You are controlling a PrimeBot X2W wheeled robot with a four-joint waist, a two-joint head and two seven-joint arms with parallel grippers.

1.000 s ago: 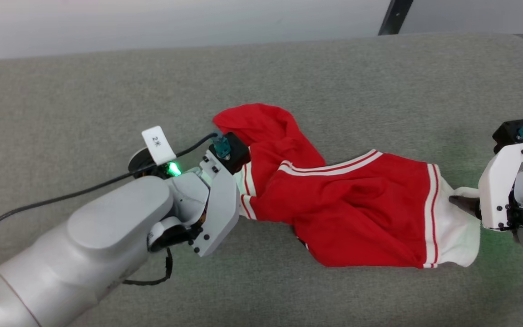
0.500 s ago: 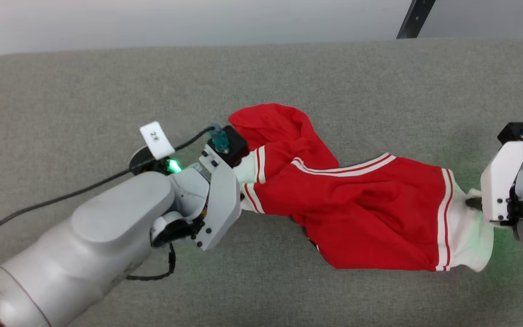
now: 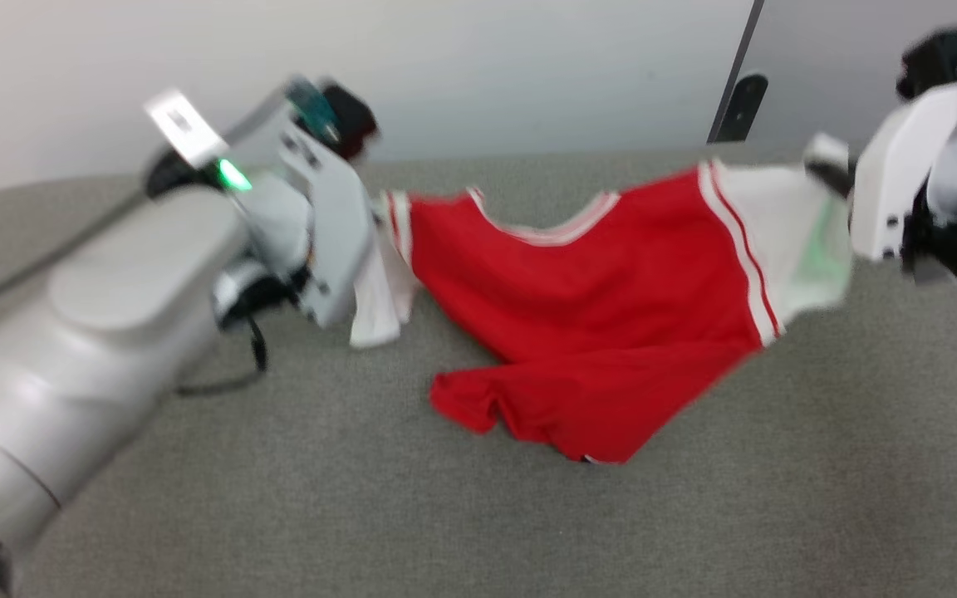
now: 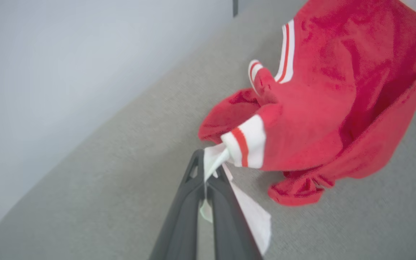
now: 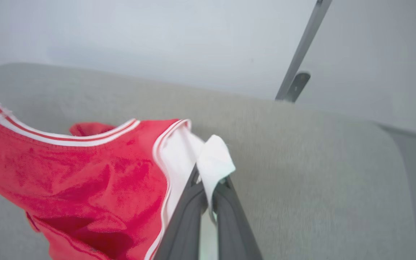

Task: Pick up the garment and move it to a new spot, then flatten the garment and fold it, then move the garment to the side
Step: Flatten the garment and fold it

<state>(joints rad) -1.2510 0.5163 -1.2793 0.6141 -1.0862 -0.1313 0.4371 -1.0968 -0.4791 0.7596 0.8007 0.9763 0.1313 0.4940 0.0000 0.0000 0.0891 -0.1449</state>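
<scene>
My left gripper (image 4: 207,172) is pinched tight on one white sleeve of the garment (image 3: 595,332). My right gripper (image 5: 208,187) is clamped on the other white sleeve, with a fold of cloth bunching out past its fingertips. The garment hangs stretched between my two grippers above the grey cushion (image 3: 445,515), its striped neckline along the top. The red body sags down in the middle, and its crumpled lower hem seems to rest on the cushion, nearer my left side. A pale wall (image 3: 487,75) stands behind the cushion, and a dark slanted bar (image 3: 736,91) rises against it near my right gripper.
</scene>
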